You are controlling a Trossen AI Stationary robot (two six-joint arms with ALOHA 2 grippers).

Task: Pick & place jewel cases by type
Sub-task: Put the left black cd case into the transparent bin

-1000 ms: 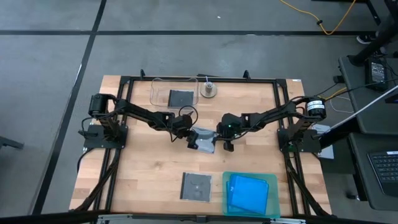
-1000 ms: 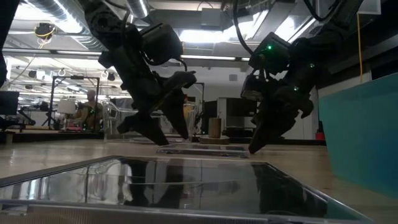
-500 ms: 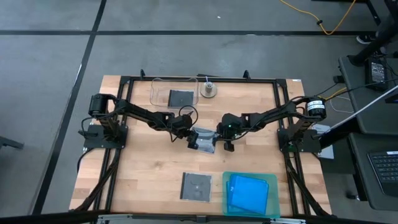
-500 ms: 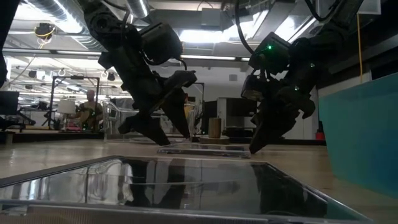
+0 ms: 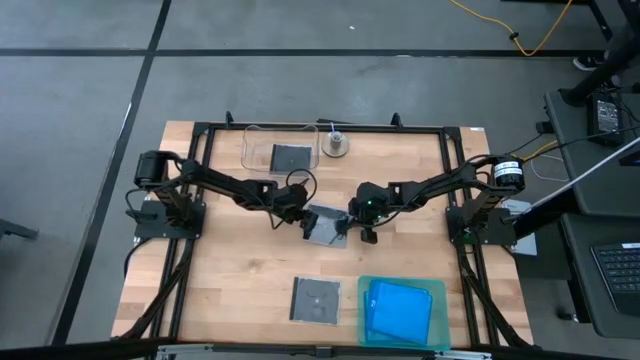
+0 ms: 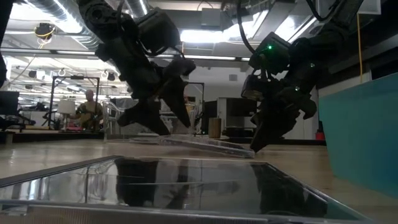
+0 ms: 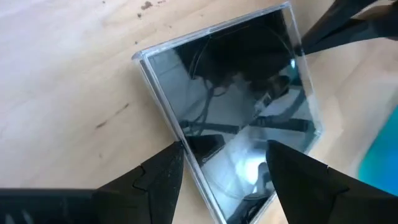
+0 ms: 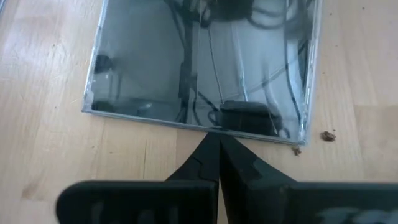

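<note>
The wooden desk [image 5: 230, 270] carries everything, with both dark arms reaching in to meet at its middle. Near the front edge on the right sits the teal-green tray [image 5: 437, 295], holding the stack of blue jewel cases [image 5: 397, 308]; just beside it on bare wood lies one grey-black jewel case [image 5: 313, 299]. At the back, the clear tub [image 5: 255, 145] holds another grey-black case [image 5: 290, 157].

The case in hand is the third grey-black jewel case [image 5: 325, 224], at the desk's centre between the two grippers. In the low view it sits tilted: the edge by the left arm is raised, the far edge rests on the wood. The left gripper [image 7: 221, 158] has its jaws about half open, straddling the raised edge, one finger on each face. The right gripper [image 8: 217, 149] has its jaws pressed fully together, the tip set against the opposite edge as a backstop.

The step looks like the pick of this case, levered up but seemingly not yet clamped. Next, the left jaws need to pinch the thin edge firmly before lifting, then carry it toward the tub with the matching case.
</note>
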